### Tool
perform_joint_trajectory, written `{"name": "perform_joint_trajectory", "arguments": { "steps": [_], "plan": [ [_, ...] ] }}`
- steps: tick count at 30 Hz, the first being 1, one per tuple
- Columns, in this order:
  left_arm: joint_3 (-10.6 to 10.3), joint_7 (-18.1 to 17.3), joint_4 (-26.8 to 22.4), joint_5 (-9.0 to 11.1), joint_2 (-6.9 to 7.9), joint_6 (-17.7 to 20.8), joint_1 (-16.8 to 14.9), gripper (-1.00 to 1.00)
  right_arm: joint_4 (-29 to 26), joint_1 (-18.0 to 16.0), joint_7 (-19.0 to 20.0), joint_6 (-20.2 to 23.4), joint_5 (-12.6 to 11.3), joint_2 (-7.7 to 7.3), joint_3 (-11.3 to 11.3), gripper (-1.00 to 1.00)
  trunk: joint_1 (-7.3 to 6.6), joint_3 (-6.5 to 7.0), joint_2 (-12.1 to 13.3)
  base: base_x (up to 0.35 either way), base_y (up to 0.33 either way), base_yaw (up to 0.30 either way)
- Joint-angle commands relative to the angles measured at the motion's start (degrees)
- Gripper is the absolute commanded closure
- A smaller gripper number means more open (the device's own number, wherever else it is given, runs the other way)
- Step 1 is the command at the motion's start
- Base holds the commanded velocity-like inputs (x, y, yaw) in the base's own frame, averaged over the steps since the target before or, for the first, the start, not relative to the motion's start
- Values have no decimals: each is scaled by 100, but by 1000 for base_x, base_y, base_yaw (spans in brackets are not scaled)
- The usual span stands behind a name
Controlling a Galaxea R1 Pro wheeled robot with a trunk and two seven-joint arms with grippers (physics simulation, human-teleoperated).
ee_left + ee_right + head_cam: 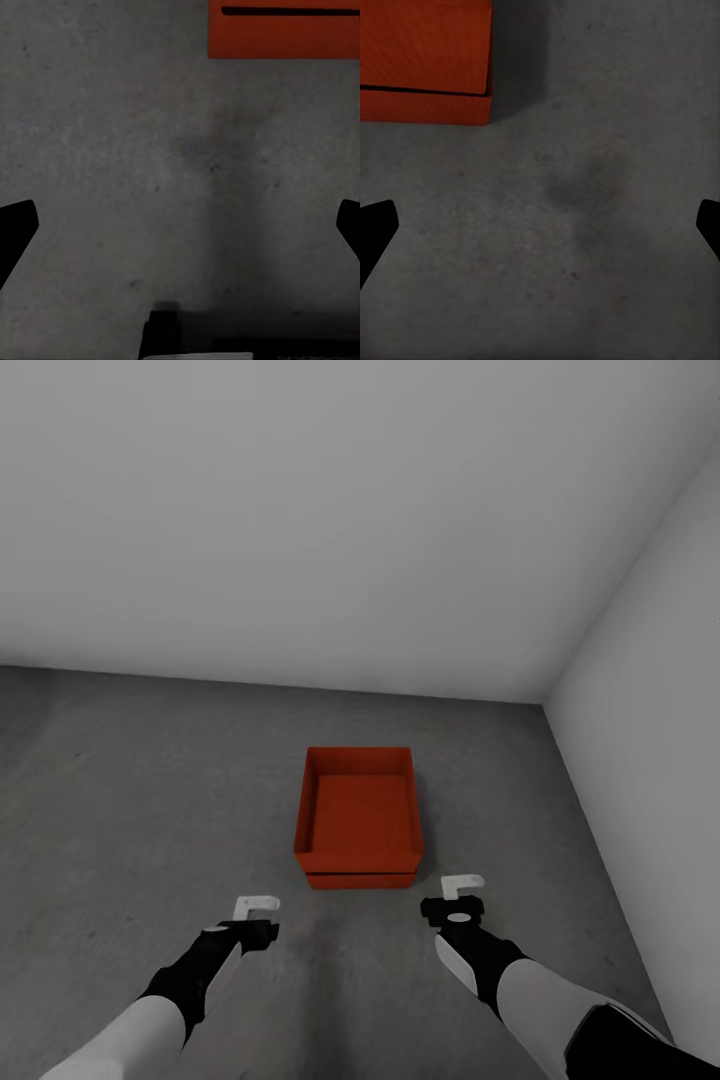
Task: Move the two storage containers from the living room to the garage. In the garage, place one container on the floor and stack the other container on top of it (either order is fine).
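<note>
head view, two storage containers [358, 822] stacked on floor [150, 810], left gripper [256, 916] and right gripper [457, 894] jaws spread, empty

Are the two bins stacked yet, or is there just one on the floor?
Stacked: the top bin sits on the lower bin, whose edge shows beneath it, on the floor. Top bin is empty.

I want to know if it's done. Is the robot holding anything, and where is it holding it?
Nothing is held. The left tool and right tool are open, apart from the stacked orange-red rectangular bins on the grey concrete floor.
</note>
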Motion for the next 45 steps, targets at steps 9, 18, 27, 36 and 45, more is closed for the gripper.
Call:
{"name": "perform_joint_trajectory", "arguments": {
  "steps": [9, 18, 27, 36, 45],
  "plan": [
    [-10, 19, 33, 26, 17, 32, 0, -100, 4, -4, -32, 35, -29, -1, 50, -100, 1, -4, -4, 0, 0, 0],
    [-10, 17, 318, 199, 174, 31, 1, -100, 364, -4, -5, 208, -35, 8, 60, -100, 1, -4, -4, 0, 0, 0],
    [-7, 37, 1538, 343, 230, -446, 3, -100, 448, 771, 1, 283, -21, 53, 67, -100, 1, -4, -4, 0, 0, 0],
    [-9, 10, 2374, 512, 553, -617, 15, -100, 468, 1706, 0, 276, -35, 54, 60, -100, 1, -4, -4, -215, 0, 0],
    [-10, -28, 2453, 531, 635, -655, 9, -100, 701, 1980, 15, 211, -35, 56, 59, -100, 1, -4, -4, -331, 0, 0]
  ]
}}
